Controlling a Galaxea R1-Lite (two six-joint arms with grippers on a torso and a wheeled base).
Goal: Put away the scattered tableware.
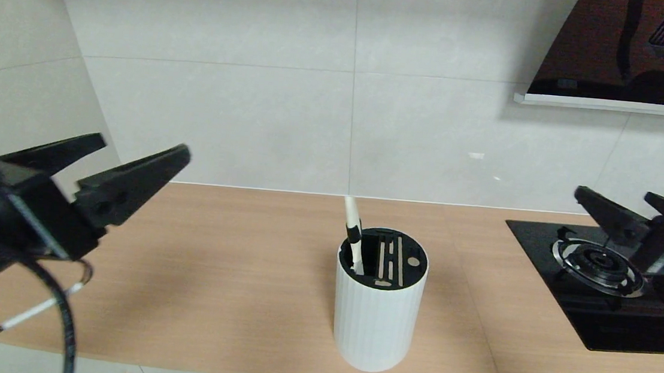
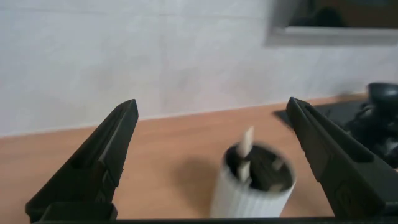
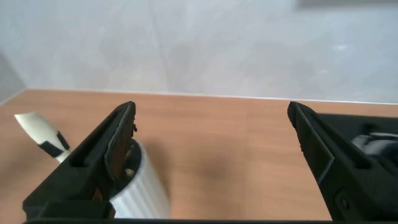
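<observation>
I see a long wooden counter (image 1: 240, 274) against a pale tiled wall. A dark hood (image 1: 638, 51) hangs high up on my right. Under it, a black stove (image 1: 562, 303) is set into the counter, with a round silver burner (image 1: 598, 265) on it.

My left gripper (image 1: 143, 147) hangs in the air above the left part of the counter. Its two black fingers are spread wide and hold nothing. My right gripper (image 1: 613, 196) hangs above the stove. Its fingers are spread wide too, with nothing between them.

A white ribbed holder (image 1: 378, 311) stands upright on the counter, between the two grippers and near the front edge. Its black top has a few slots and holes.

One white utensil (image 1: 353, 230) with a black band stands in the big opening on the holder's left side. It sticks up out of the top and tilts a little to the left.
</observation>
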